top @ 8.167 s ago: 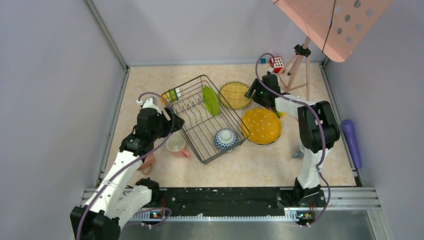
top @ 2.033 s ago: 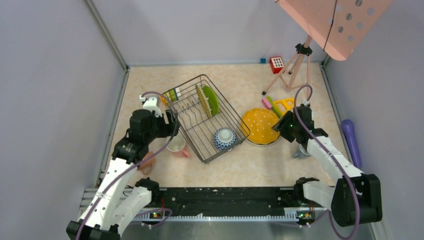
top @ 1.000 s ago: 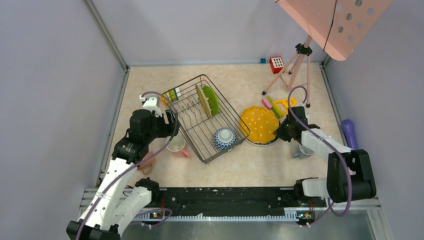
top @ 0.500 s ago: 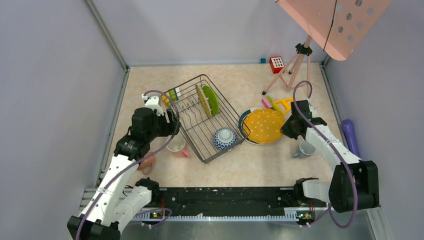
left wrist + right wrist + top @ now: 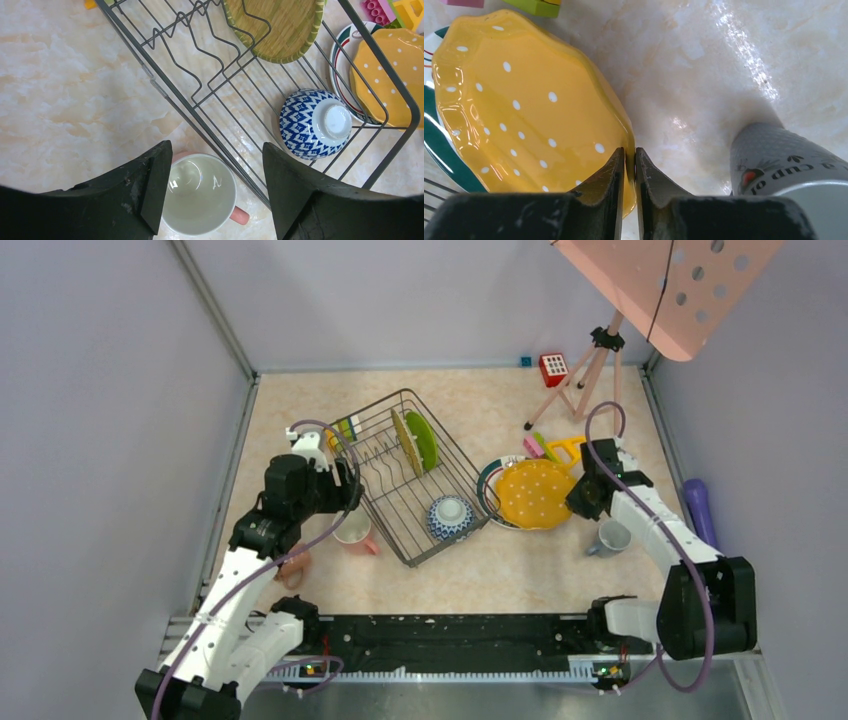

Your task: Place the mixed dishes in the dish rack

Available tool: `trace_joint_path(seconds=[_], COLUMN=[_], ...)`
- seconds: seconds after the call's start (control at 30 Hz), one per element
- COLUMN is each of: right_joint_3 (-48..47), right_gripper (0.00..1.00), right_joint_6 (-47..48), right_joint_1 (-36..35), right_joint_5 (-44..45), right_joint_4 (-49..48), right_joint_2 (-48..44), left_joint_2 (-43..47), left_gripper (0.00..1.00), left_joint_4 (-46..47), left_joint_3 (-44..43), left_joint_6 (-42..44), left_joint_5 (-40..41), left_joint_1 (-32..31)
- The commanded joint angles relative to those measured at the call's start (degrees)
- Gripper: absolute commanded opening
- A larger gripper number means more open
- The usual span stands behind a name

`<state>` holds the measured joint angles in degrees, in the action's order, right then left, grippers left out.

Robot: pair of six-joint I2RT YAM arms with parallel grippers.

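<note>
- Right claw (image 5: 629, 155) is pinched narrow on the right rim of the yellow plate (image 5: 524, 115), one finger over it and one under. The grip looks made.
- From above, that plate sits tilted just right of the rack (image 5: 452, 450), overlapping the white plate (image 5: 489, 478) beneath it. Whether it's fully clear of the white one, I can't tell.
- Step in hand, by my reading: lifting the yellow plate to carry it left into the rack.
- Inside the rack, the green plate (image 5: 425, 438) and woven plate (image 5: 280, 25) stand on edge in the far slots. The bowl (image 5: 451, 515) lies upside down at the near end, with bare slots between.
- The next move calls for more height to clear the rack's right rail. Then the plate must turn on edge, line up with the wires and drop into a free slot.
- It's only a thin rim pinch, so a quick swing could let the plate slip.
- Left claw (image 5: 215, 185) is spread wide and holds nothing. It hangs over a pink mug (image 5: 200, 200) standing just outside the rack's left rail.
- Not yet loaded: the white plate, the grey mug (image 5: 612, 537) on the table near right, and the pink mug.
</note>
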<state>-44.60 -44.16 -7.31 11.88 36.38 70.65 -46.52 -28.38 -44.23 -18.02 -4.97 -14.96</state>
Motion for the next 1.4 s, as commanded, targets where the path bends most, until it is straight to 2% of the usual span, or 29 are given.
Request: trace_joint_path(seconds=[0.0,0.23,0.4,0.47,0.57,0.67,0.77,0.93,1.07,1.1,1.37], right_joint_3=[0.44,2.07,2.94,3.45,5.08,7.18,8.95,9.62,9.20,9.04,5.95], right_gripper=[0.15,0.30,0.56,0.62,0.66,0.67,0.61,0.31,0.03,0.00,0.00], right_joint_6=[0.16,0.48,0.35,0.43,0.88,0.74,0.30,-0.50,-0.49,-0.59,1.23], right_joint_1=[0.26,0.23,0.35,0.35,0.31,0.39,0.45,0.49,0.50,0.47,0.54], right_joint_5=[-1.33,-3.03,-2.59,-2.51,-3.87,-5.08,-5.67,-3.46,-3.04,-3.05,-2.96], right_joint_4=[-5.19,-8.49,-9.36,-9.98,-12.40,-15.49,-17.87,-17.95,-17.69,-17.59,-15.64], right_joint_2=[1.34,1.10,1.02,1.13,1.00,0.90,0.31,-3.33,-6.68,-7.36,-10.90], left_joint_2=[0.29,0.29,0.36,0.40,0.47,0.56,0.68,0.80,0.74,0.75,0.92], left_gripper=[0.72,0.72,0.72,0.72,0.72,0.73,0.73,0.73,0.73,0.73,0.73], left_joint_4=[2.41,2.45,2.45,2.45,2.37,2.25,2.17,2.19,2.19,2.19,2.19], left_joint_3=[0.06,0.06,-0.03,-0.01,0.09,0.10,0.05,0.07,0.11,0.11,0.19], left_joint_6=[0.09,0.08,0.09,0.09,0.18,0.18,0.18,0.27,0.35,0.36,0.36], left_joint_5=[-0.36,0.21,0.22,0.23,0.22,0.30,0.40,0.47,0.49,0.49,0.41], left_joint_1=[0.28,0.28,0.33,0.29,0.29,0.28,0.29,0.28,0.28,0.28,0.28])
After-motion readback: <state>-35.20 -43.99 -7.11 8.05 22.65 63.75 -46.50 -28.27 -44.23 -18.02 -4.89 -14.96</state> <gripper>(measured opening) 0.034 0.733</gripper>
